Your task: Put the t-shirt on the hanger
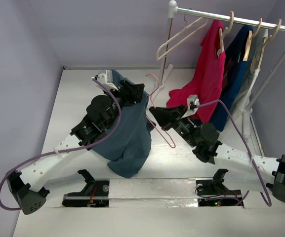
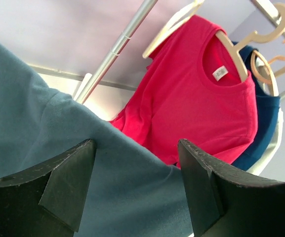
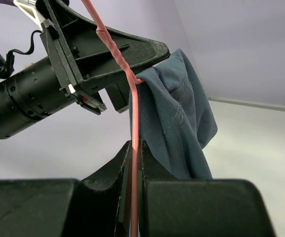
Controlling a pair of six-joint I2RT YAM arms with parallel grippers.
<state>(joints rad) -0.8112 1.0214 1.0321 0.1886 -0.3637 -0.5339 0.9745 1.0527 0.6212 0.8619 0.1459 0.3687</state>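
The slate-blue t-shirt (image 1: 127, 138) hangs from my raised left gripper (image 1: 135, 94) down to the table. In the left wrist view its cloth (image 2: 33, 113) lies across and between the fingers (image 2: 68, 182), which stand wide apart. My left gripper (image 2: 136, 144) is open, with the shirt draped on it. My right gripper (image 1: 154, 112) is shut on the thin pink hanger (image 1: 165, 134) just right of the shirt. In the right wrist view the hanger rod (image 3: 134, 113) runs up from my pinched jaws (image 3: 136, 143) to touch the shirt's edge (image 3: 182, 108) at the left gripper (image 3: 107, 54).
A clothes rail (image 1: 231, 19) stands at the back right. It carries a cream-white hanger (image 1: 182, 37), a red t-shirt (image 1: 206, 74) and a navy t-shirt (image 1: 233, 79) on wooden hangers. The red shirt (image 2: 196, 98) is behind the right gripper.
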